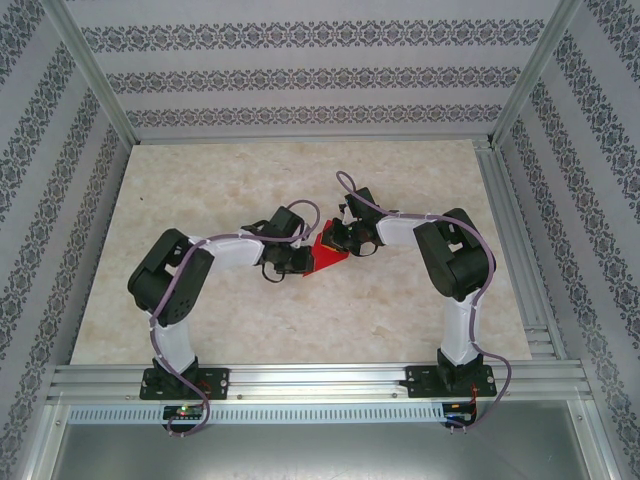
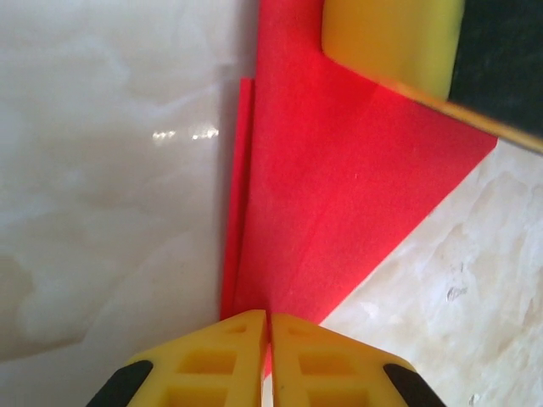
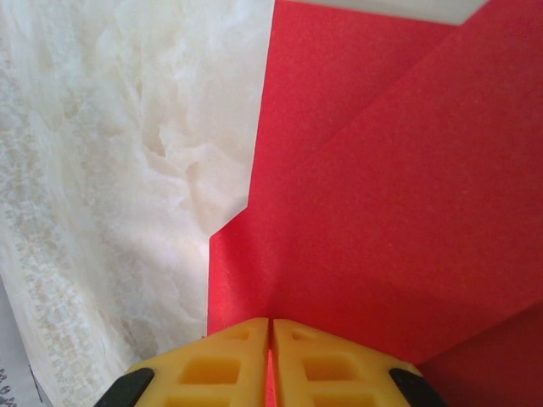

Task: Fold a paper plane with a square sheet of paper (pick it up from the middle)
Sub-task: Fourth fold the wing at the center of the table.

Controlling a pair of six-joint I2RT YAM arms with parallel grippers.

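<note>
The red paper (image 1: 326, 256) lies near the middle of the pale marbled surface (image 1: 250, 180), between the two hands, and it is already folded rather than flat. From the left wrist the red paper (image 2: 339, 195) shows as a layered wedge with a sharp corner pointing right, a faint lengthwise crease and a narrow strip of a lower layer along its left edge. From the right wrist the red paper (image 3: 390, 212) shows overlapping layers, one slanted edge crossing another and a small step in the left border. The left hand (image 2: 269, 326) is clenched on the near edge of the sheet, its yellow fingers pressed together with a sliver of red between them. The right hand (image 3: 271, 331) grips the opposite side in the same way, also with red pinched in the seam. One yellow finger (image 2: 390, 42) of the right hand sits on the paper at the top of the left wrist view. Seen from above, the left hand (image 1: 303, 262) and the right hand (image 1: 345, 242) meet at the sheet from either side, with both arms bent inward. Patterned walls (image 1: 300, 75) and a metal frame (image 1: 90, 75) enclose the surface.
</note>
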